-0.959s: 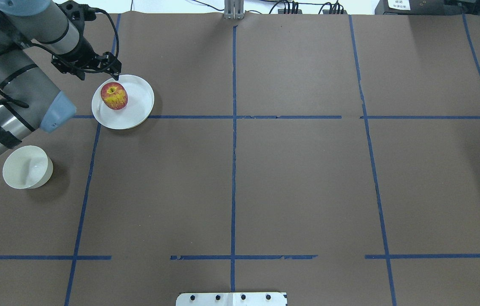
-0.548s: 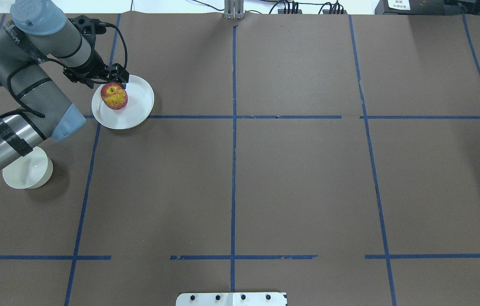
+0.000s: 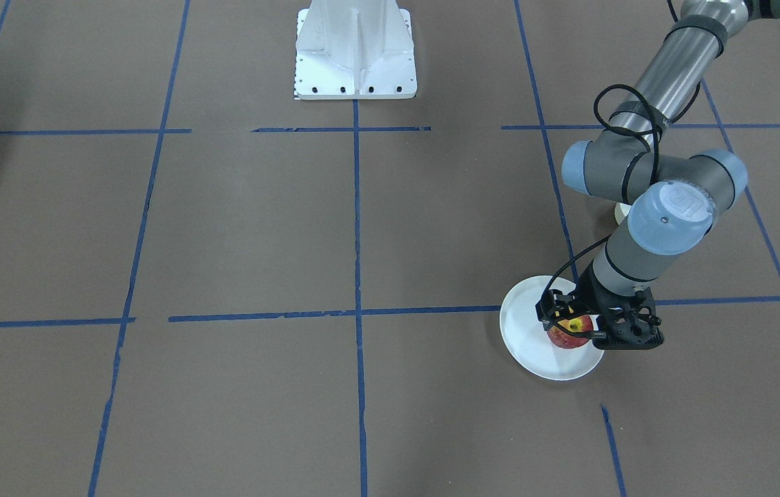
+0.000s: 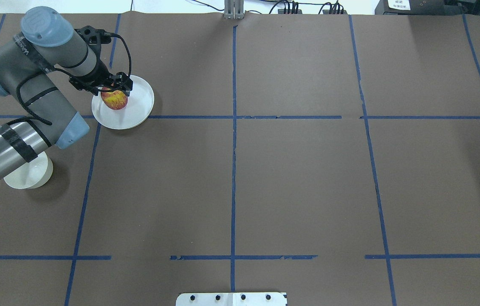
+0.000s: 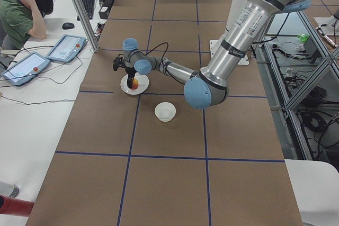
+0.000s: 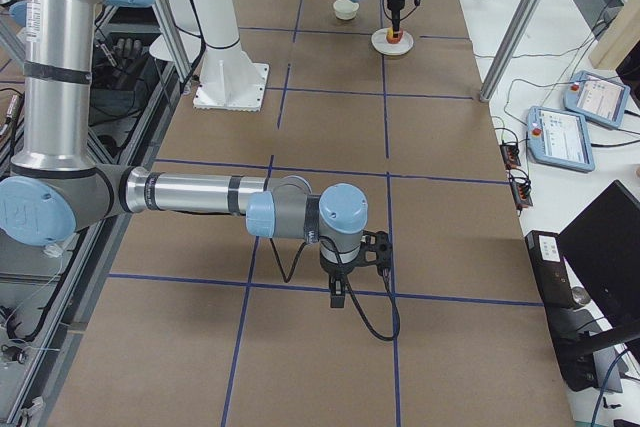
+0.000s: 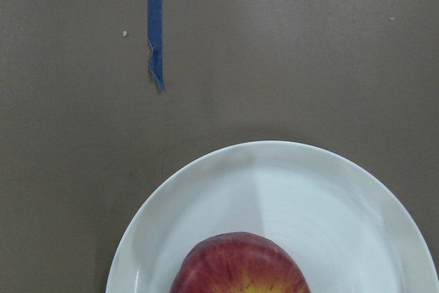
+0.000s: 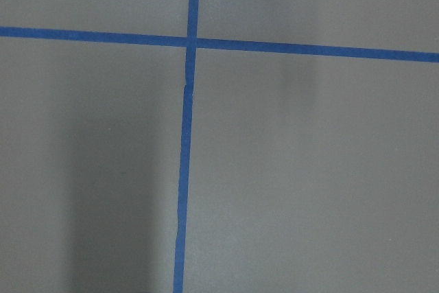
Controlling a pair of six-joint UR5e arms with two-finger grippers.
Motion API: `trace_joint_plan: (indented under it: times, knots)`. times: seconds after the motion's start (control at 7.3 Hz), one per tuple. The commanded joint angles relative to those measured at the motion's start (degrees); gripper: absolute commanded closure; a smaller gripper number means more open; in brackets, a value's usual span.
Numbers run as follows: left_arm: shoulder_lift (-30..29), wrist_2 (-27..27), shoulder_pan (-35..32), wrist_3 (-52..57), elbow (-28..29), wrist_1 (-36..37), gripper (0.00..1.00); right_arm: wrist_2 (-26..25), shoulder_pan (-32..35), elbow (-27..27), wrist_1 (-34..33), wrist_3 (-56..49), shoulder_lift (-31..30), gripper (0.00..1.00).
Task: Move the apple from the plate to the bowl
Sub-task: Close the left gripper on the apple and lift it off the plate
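1. my left gripper (image 4: 111, 88) hangs straight over the apple (image 4: 114, 101), fingers spread apart with one on each side of the fruit; i can't tell whether they touch it.
2. the apple sits on the white plate (image 4: 140, 106), toward the rim on the robot's left.
3. the white bowl (image 4: 32, 176) stands on the brown table (image 4: 299, 178), well apart from the plate and nearer the robot, partly covered by my left forearm.
4. my right gripper (image 6: 340, 292) points down over a blue tape line (image 8: 184, 169) far from both dishes; i can't tell whether it is released or clenched.
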Motion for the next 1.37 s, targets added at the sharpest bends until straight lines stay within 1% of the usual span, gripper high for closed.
trace_joint_plan:
  times: [0.0,0.14,0.27,0.41,0.68,0.82,0.96,1.1,1.23]
  knots:
    - [0.0,0.0,0.8,0.0,1.5,-1.2,0.0,0.0,0.0,0.0,0.0,0.0,0.0,0.0]
    - [0.0,0.0,1.2,0.0,2.3,-2.0,0.01,0.0,0.0,0.0,0.0,0.0,0.0,0.0]
    - [0.0,0.0,1.3,0.0,2.2,-2.0,0.06,0.0,0.0,0.0,0.0,0.0,0.0,0.0]
    - [0.0,0.0,1.2,0.2,2.2,-2.0,0.12,0.0,0.0,0.0,0.0,0.0,0.0,0.0]
    - [0.0,-0.5,-0.1,0.7,1.5,-1.6,0.45,0.0,0.0,0.0,0.0,0.0,0.0,0.0]
    - [0.0,-3.0,-2.0,0.6,0.6,-0.8,0.7,0.0,0.0,0.0,0.0,0.0,0.0,0.0]
    - [0.2,-6.1,-3.8,0.6,0.0,-0.6,0.81,0.0,0.0,0.0,0.0,0.0,0.0,0.0]
    - [1.8,-6.5,-5.8,0.7,-4.4,1.0,0.81,0.0,0.0,0.0,0.0,0.0,0.0,0.0]
    - [5.3,-6.5,-6.6,1.2,-11.5,5.3,0.81,0.0,0.0,0.0,0.0,0.0,0.0,0.0]
